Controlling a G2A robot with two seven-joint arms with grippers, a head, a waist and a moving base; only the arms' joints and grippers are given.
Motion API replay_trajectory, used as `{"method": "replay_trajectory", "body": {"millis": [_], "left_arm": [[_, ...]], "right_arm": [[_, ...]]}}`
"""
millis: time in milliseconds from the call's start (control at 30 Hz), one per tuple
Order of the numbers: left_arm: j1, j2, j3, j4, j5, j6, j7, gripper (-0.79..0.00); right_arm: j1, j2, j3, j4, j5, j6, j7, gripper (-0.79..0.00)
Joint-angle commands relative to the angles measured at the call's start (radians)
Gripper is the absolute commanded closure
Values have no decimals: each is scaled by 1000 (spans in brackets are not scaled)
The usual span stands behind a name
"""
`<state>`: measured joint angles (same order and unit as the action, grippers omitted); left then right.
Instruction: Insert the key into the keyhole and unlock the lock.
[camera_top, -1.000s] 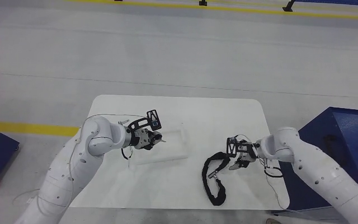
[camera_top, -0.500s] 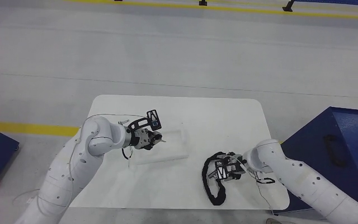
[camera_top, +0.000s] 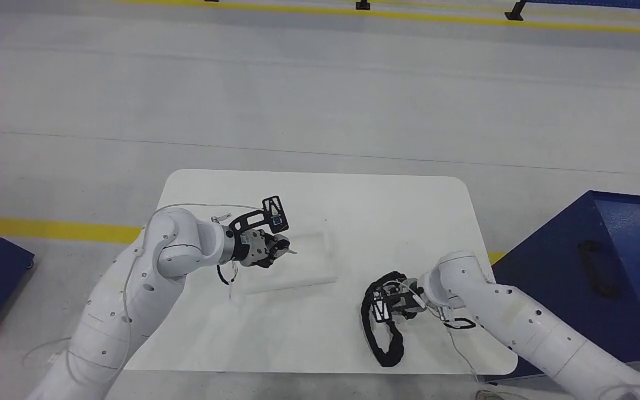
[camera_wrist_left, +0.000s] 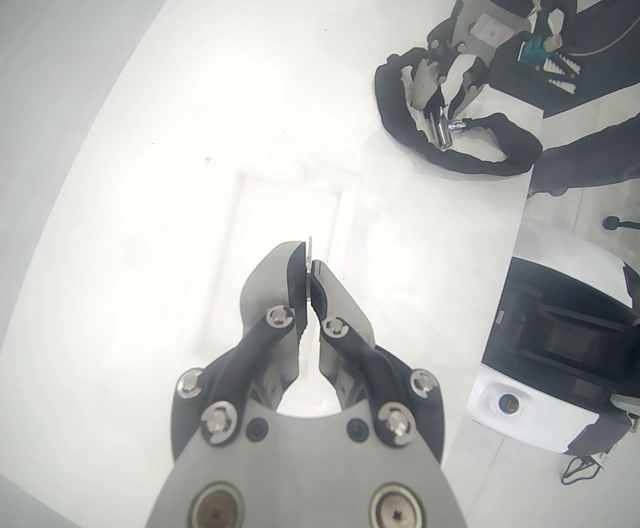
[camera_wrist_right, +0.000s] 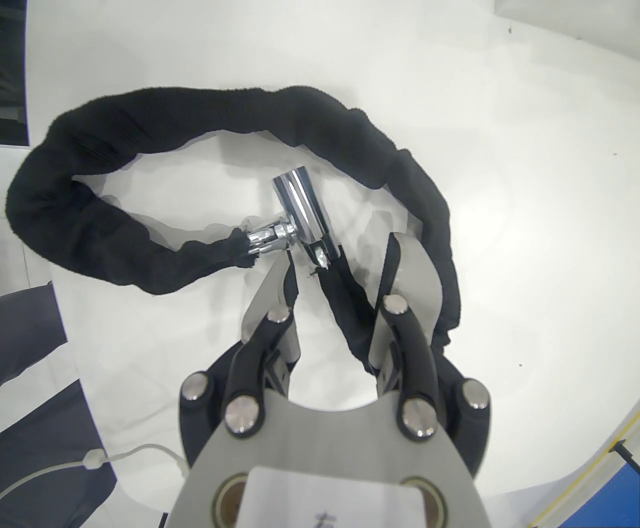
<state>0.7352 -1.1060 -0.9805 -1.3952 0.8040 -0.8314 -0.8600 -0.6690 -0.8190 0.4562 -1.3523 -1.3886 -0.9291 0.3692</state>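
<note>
From above, the white table (camera_top: 400, 200) is carrying a black-sleeved chain lock (camera_top: 380, 338) that is lying in a loop near its right front corner. A shallow clear tray (camera_top: 305, 268) is sitting to the left of the middle. The left gripper (camera_top: 272, 247) is hanging over the tray's left end, while the right gripper (camera_top: 392, 305) is sitting low at the upper part of the loop. In the left wrist view, the left gripper (camera_wrist_left: 309, 265) is pinching the key (camera_wrist_left: 310, 248) between its closed pads, and the thin blade is sticking out past the fingertips above the tray. Farther off, the right gripper is standing over the lock's chrome cylinder (camera_wrist_left: 442, 133). In the right wrist view, the right gripper (camera_wrist_right: 340, 255) is standing open and gripping nothing. Its fingers are straddling the sleeved chain end that is running into the cylinder's near end. One fingertip (camera_wrist_right: 280, 270) is sitting just beside the chrome pin (camera_wrist_right: 267, 235) that is joining the other chain end to the cylinder's side. The cylinder is lying on the table inside the loop, well apart from the key.
</note>
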Motion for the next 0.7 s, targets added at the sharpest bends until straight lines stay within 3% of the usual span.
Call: {"method": "replay_trajectory", "body": {"millis": [0, 67, 367, 667], "left_arm": [[0, 0, 0, 0, 0, 0, 0, 0], [0, 0, 0, 0, 0, 0, 0, 0], [0, 0, 0, 0, 0, 0, 0, 0], [0, 0, 0, 0, 0, 0, 0, 0]], "right_arm": [[3, -9, -3, 15, 6, 0, 19, -292], [5, -19, -6, 30, 22, -1, 45, 0], [17, -53, 7, 104, 172, -21, 158, 0], [16, -49, 65, 204, 406, -83, 164, 0]]}}
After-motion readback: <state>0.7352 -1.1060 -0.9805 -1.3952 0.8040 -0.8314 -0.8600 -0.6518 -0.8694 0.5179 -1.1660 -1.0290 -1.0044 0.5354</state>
